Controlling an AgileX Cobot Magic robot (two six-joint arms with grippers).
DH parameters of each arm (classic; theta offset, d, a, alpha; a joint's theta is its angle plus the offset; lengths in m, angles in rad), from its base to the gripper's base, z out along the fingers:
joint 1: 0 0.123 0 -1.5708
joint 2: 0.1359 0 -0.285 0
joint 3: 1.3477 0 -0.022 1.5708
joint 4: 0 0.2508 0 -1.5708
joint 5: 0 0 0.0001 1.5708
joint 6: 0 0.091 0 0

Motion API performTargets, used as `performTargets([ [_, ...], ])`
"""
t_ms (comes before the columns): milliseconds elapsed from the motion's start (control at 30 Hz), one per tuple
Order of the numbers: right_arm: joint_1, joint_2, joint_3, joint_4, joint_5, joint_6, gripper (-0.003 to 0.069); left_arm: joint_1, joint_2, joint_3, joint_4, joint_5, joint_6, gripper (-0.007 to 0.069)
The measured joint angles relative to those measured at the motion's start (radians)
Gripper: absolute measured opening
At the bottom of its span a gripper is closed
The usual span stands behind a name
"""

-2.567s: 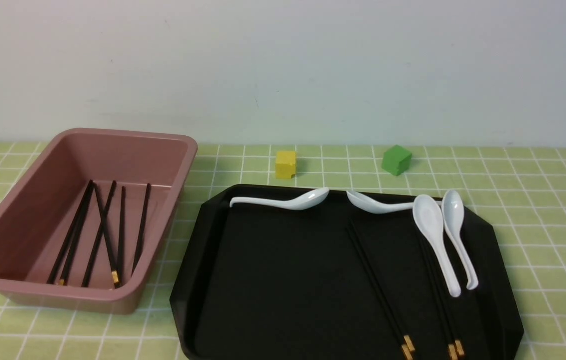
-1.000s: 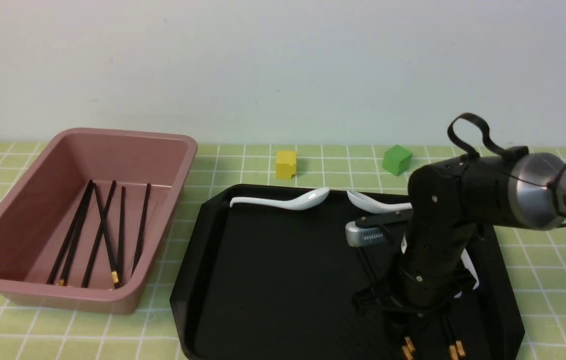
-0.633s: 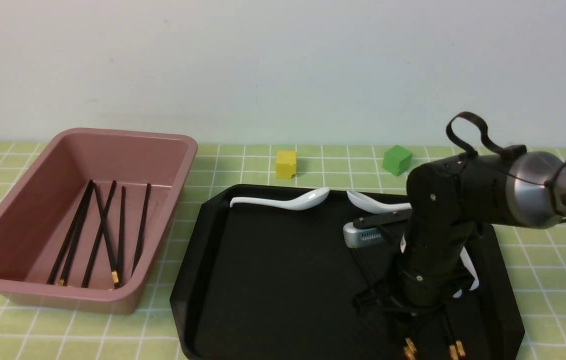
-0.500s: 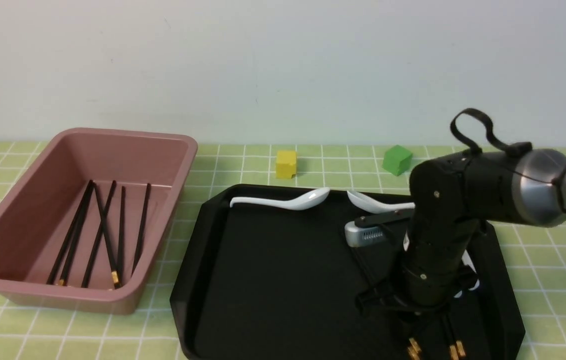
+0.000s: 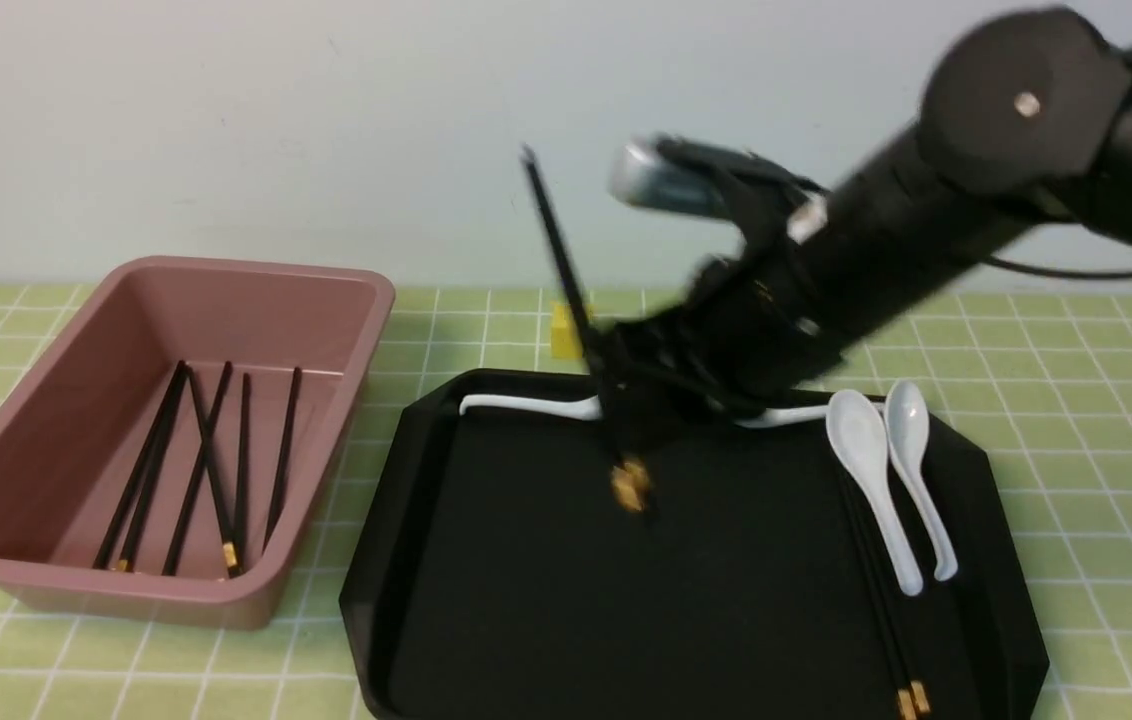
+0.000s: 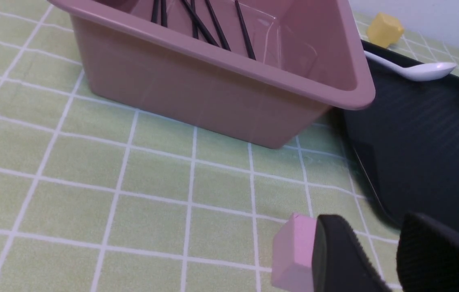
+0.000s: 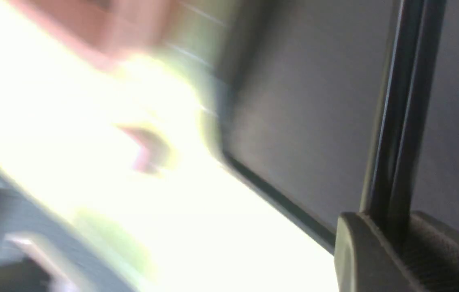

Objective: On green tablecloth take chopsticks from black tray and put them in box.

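Observation:
My right gripper (image 5: 629, 392) is shut on a pair of black chopsticks (image 5: 566, 290) with gold ends, held steeply tilted in the air over the back of the black tray (image 5: 526, 600). The right wrist view, blurred, shows the chopsticks (image 7: 400, 121) pinched between the pads (image 7: 359, 251). Another pair of chopsticks (image 5: 881, 610) lies on the tray's right side. The pink box (image 5: 56, 580) stands to the left on the green tablecloth (image 5: 1076, 400) with several chopsticks (image 5: 206, 470) inside. My left gripper (image 6: 375, 243) is open, low over the cloth near the tray's edge.
White spoons (image 5: 866, 470) lie on the tray's right part, and another spoon (image 5: 516, 403) at its back rim. A yellow cube (image 5: 558, 335) stands behind the tray. A pink cube (image 6: 294, 247) sits on the cloth below and beyond my left gripper's finger.
My right gripper shut on the chopsticks down on the tray. It then rose and swung left with them, uncovering the spoons.

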State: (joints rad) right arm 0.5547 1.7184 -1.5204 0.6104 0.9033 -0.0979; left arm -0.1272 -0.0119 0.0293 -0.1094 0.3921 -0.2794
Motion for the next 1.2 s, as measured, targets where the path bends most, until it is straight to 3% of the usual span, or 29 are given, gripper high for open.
performTargets([
  [367,0.248,0.424,-0.312,0.371,-0.547,-0.362,0.0137,0.0,0.0,0.0,0.0,0.0,0.0,0.0238],
  [600,0.284,0.571,-0.352,0.509,-0.662,-0.411,0.0207,0.0,0.0,0.0,0.0,0.0,0.0,0.0238],
  [733,0.281,0.579,-0.353,0.516,-0.612,-0.411,0.0246,0.0,0.0,0.0,0.0,0.0,0.0,0.0238],
  [867,0.262,0.547,-0.358,0.517,-0.474,-0.398,0.0155,0.0,0.0,0.0,0.0,0.0,0.0,0.0238],
  [967,0.227,0.494,-0.358,0.488,-0.339,-0.386,0.0047,0.0,0.0,0.0,0.0,0.0,0.0,0.0238],
  [1033,0.2,0.436,-0.358,0.448,-0.25,-0.361,-0.0005,0.0,0.0,0.0,0.0,0.0,0.0,0.0238],
  [1133,0.163,0.352,-0.358,0.367,-0.136,-0.302,-0.0008,0.0,0.0,0.0,0.0,0.0,0.0,0.0238],
  [1200,0.126,0.251,-0.361,0.227,0.003,-0.224,-0.0001,0.0,0.0,0.0,0.0,0.0,0.0,0.0238],
])
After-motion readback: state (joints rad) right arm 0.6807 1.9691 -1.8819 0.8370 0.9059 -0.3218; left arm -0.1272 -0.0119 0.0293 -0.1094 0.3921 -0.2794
